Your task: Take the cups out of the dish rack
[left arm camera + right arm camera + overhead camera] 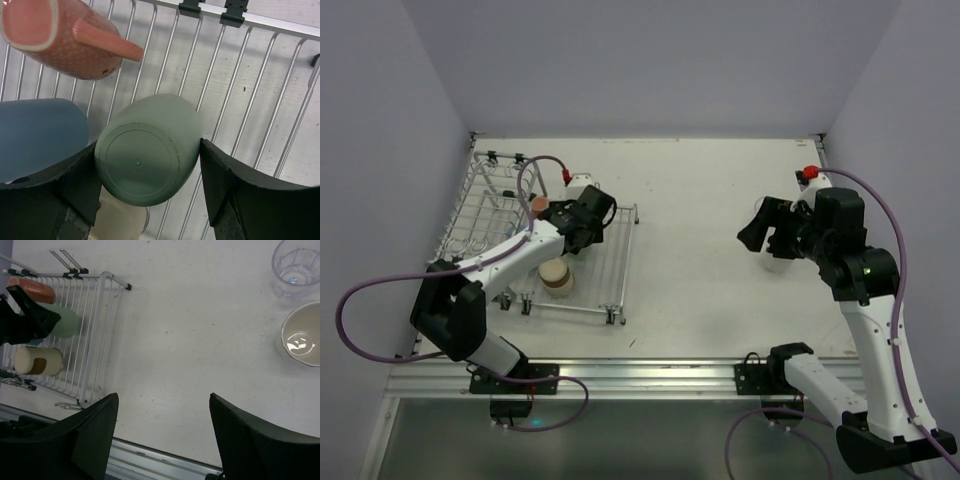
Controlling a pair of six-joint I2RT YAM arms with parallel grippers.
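Observation:
The dish rack (610,268) stands on the left of the table. My left gripper (570,235) reaches into it. In the left wrist view the left gripper (147,150) is shut on a pale green cup (145,155) lying on its side, base toward the camera, with a finger touching each side. A blue cup (37,135) lies just left of it and a cream cup (120,220) below. The cream cup in the rack has a brown patch. My right gripper (162,395) is open and empty above bare table. A clear cup (295,262) and a cream cup (301,340) stand on the table at the right.
A pink mug with a handle (60,40) lies in the rack beside the green cup. The rack's raised basket end (485,195) is at the far left. The rack also shows in the right wrist view (95,330). Walls close the table on three sides.

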